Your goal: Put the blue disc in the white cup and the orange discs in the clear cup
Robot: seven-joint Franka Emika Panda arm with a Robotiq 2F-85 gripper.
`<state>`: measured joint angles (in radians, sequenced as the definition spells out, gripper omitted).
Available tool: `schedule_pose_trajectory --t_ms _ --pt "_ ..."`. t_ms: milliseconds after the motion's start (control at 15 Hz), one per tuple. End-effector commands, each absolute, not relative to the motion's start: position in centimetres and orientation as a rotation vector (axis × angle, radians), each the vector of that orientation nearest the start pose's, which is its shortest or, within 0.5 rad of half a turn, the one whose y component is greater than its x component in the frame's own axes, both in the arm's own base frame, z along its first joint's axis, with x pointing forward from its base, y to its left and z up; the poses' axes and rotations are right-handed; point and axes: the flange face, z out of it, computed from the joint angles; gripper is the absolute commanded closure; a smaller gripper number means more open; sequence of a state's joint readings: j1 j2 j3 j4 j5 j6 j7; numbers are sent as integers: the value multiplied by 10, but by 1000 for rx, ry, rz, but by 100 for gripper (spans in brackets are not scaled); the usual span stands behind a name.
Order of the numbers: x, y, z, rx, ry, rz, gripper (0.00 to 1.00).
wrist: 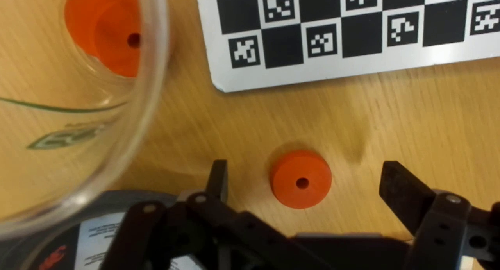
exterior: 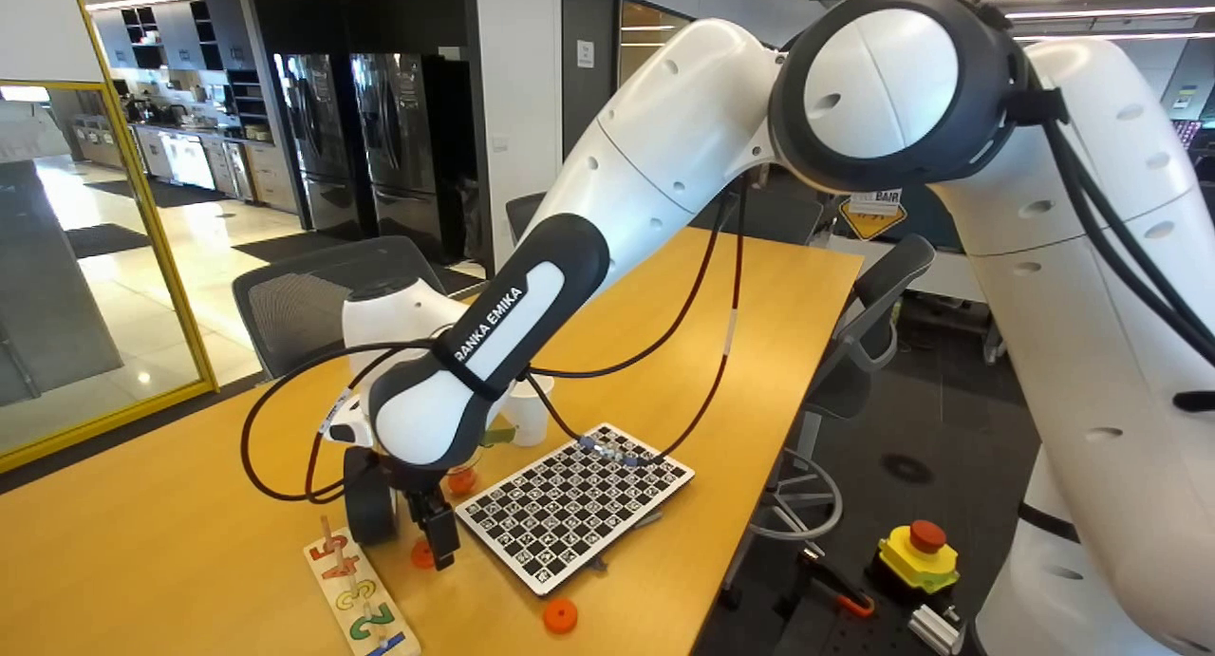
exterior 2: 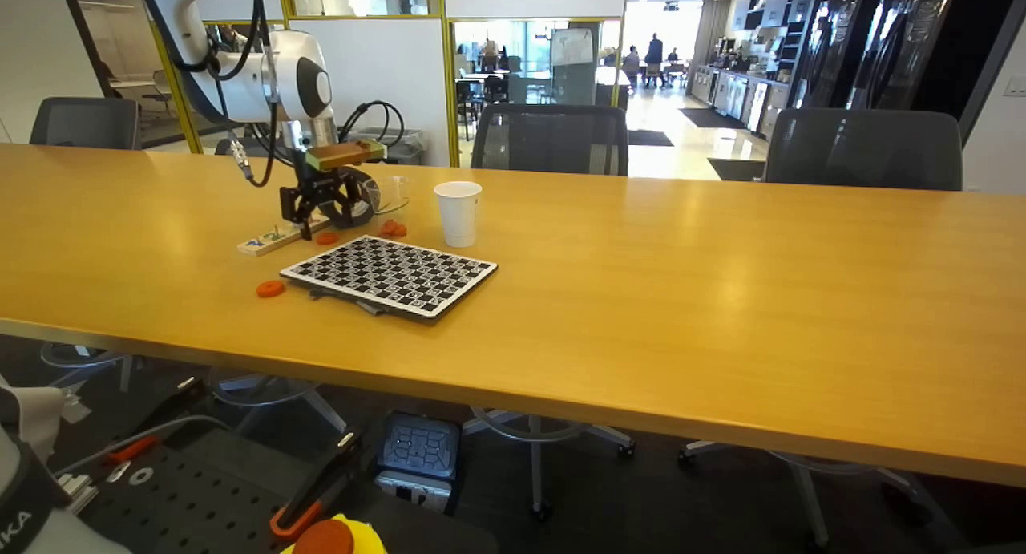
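Beneath the widely parted claw [wrist: 305, 179], an orange disc [wrist: 301, 172] lies flat (hole facing up, axis vertical).

From here, around one board [exterior 2: 389, 275], I count one white cup [exterior 2: 459, 215] at two o'clock, one clear cup [exterior 2: 395, 204] at twelve, one roll [exterior 2: 362, 217] at eleven, one strip [exterior 2: 278, 239] at ten, two orange discs [exterior 2: 271, 289] at nine and ten, at least two more in the clear cup.

Orange discs [wrist: 300, 169]; clear cup [wrist: 80, 134], seemingly green-printed.
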<state>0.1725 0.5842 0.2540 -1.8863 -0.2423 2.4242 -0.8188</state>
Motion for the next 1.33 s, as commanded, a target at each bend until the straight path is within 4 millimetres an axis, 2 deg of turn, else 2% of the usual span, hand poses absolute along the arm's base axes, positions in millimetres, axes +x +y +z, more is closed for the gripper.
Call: schedule_pose_trajectory --t_ms 0,533,1267 --pt "589 256 203 -2393 -1994 43 0" --pt "595 251 199 -2392 -1894 41 0" --pt "596 249 192 -2391 -1881 55 0"
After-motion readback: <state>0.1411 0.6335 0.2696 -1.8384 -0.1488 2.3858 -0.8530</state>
